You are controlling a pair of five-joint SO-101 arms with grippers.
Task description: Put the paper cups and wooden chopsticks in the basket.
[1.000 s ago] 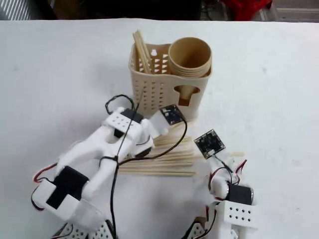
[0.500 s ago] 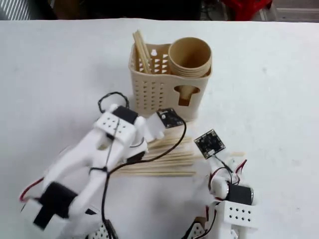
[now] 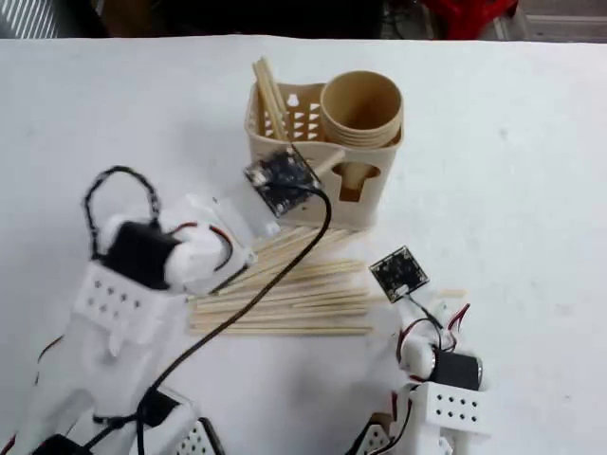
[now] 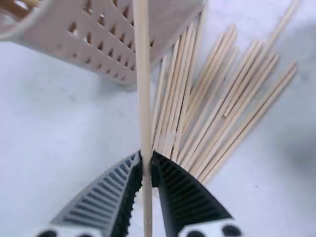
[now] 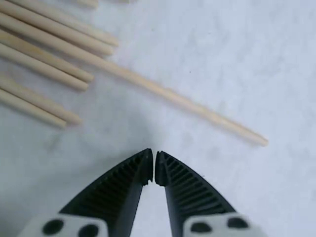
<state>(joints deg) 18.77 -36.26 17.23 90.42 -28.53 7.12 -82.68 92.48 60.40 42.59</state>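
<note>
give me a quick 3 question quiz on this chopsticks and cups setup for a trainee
1. True or false: the left tool is shut on a single chopstick.
2. Where are the paper cups relative to the basket? A: toppled outside it. B: stacked upright inside it. C: crushed flat beneath it.
3. Fill in: the right tool, holding nothing, is ___.

Key: 1 true; 2 B; 3 shut.

High view steeply down over white worktop [image 3: 531, 142], both wrist views close above it, all sharing pile of pale wooden chopsticks [image 3: 294, 305].
</note>
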